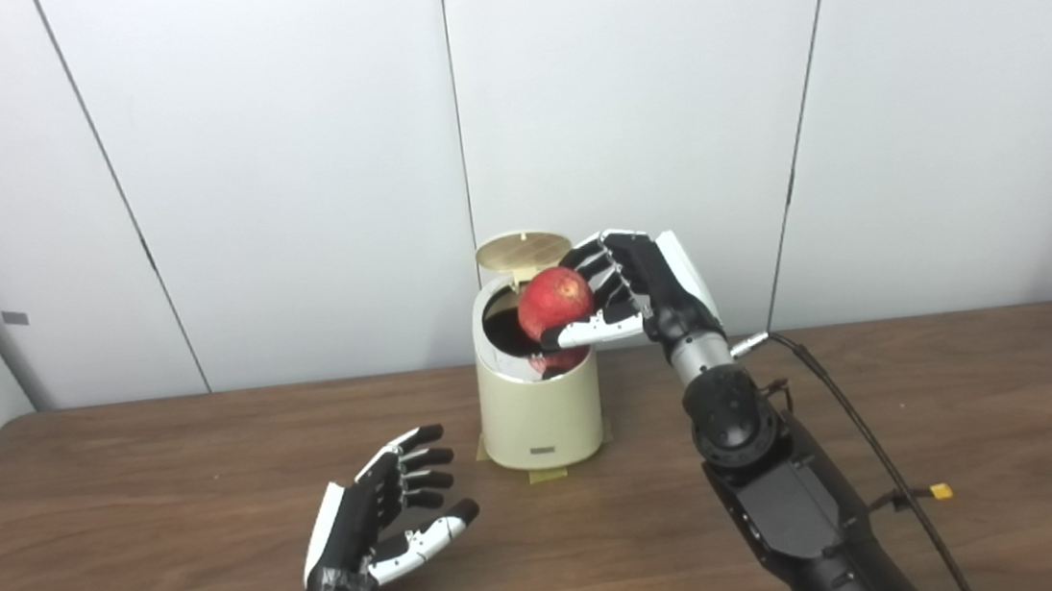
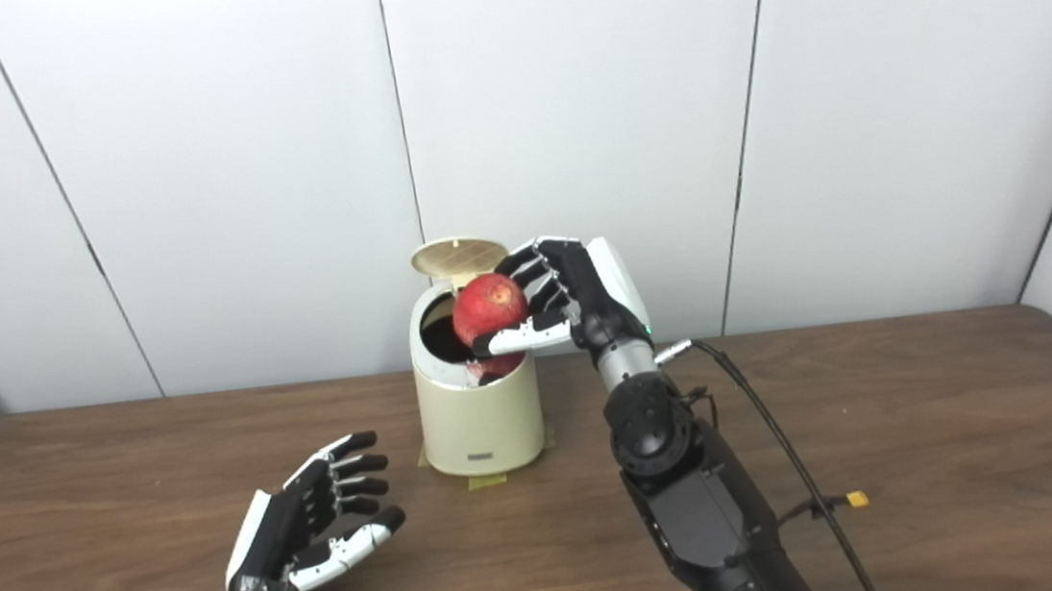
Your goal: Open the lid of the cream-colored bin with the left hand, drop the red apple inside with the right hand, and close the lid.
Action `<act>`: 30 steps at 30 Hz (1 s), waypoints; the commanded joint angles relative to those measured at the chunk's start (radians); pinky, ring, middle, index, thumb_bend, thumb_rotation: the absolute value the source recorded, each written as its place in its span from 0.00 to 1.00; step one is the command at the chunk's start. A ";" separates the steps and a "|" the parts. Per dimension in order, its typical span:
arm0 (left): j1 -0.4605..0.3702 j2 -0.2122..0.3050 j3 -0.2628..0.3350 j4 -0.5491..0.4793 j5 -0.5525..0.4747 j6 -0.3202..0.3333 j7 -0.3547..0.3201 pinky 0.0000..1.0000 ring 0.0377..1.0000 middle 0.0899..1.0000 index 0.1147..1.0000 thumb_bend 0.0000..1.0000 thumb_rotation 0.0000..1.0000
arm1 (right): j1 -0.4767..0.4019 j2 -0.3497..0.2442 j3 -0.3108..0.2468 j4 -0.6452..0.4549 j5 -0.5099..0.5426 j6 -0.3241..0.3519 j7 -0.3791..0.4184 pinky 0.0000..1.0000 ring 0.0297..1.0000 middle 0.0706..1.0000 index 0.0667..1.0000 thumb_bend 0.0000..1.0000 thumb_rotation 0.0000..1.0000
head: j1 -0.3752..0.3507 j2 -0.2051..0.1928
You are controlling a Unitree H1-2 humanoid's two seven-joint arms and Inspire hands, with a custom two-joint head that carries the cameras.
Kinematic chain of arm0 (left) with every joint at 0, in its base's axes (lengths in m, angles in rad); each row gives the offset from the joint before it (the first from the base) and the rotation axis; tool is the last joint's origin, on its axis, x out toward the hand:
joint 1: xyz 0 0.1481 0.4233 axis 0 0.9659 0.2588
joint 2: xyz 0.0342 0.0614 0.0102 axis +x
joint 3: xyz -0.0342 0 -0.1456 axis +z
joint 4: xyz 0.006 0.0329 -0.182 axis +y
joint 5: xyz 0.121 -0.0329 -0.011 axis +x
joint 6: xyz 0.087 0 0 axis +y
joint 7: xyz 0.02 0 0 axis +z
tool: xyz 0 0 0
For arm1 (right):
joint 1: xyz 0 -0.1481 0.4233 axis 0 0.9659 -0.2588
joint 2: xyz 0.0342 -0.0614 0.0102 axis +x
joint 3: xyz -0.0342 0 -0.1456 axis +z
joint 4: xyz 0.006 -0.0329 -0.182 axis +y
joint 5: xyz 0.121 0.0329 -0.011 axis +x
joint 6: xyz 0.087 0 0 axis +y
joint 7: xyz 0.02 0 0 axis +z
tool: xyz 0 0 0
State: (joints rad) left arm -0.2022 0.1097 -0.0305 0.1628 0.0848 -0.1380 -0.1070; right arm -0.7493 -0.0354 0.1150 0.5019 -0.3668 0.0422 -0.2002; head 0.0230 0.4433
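The cream-colored bin [image 1: 540, 420] stands at the middle of the brown table, its round lid [image 1: 522, 253] tipped up at the back and its dark mouth open. My right hand [image 1: 634, 290] is shut on the red apple [image 1: 554, 302] and holds it right over the bin's mouth, at rim height. A red reflection of the apple shows on the glossy rim below. My left hand [image 1: 384, 522] hovers low over the table in front of and to the left of the bin, open, fingers spread, holding nothing.
Yellow tape tabs [image 1: 547, 474] mark the bin's foot. A black cable [image 1: 874, 455] with a small yellow connector [image 1: 941, 491] trails on the table right of my right arm. White wall panels stand close behind the table [image 1: 120, 489].
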 commanded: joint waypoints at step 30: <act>0.014 -0.022 -0.020 0.004 -0.004 -0.023 0.005 0.66 0.68 0.74 0.80 0.68 0.13 | -0.076 -0.044 0.088 -0.035 -0.020 0.027 0.096 0.39 0.53 0.73 0.74 0.91 0.20 | 0.007 0.009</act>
State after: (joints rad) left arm -0.2000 0.0993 -0.0416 0.1590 0.0874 -0.1368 -0.1081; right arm -0.7859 -0.0844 0.1960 0.5069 -0.3897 0.0793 -0.1239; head 0.0291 0.4525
